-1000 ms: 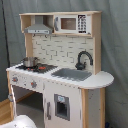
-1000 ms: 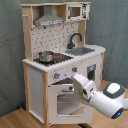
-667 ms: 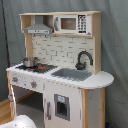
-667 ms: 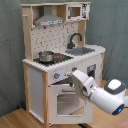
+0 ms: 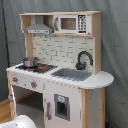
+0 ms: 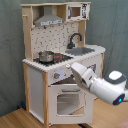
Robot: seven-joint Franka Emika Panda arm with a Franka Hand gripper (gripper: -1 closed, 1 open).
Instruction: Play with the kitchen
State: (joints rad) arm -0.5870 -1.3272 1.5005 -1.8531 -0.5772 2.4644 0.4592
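Reaching at the kitchen (image 6: 55, 60) front edge, the arm (image 6: 100, 86) hides its hand (grip unclear).

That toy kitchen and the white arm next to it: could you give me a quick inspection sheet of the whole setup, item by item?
Surface: wooden floor under the kitchen; no table seen.
Job's things: the kitchen stands upright, white and light wood, with a grey hood, a microwave panel, a black faucet, a grey sink and a small pot on the stovetop. The windowed oven door looks closed.
Clutter: nothing seen.
Grippers: the arm reaches toward the knob panel above the oven door in the second exterior view; whether it touches cannot be told.
Cables: nothing seen.
Surroundings: grey-green curtain behind.
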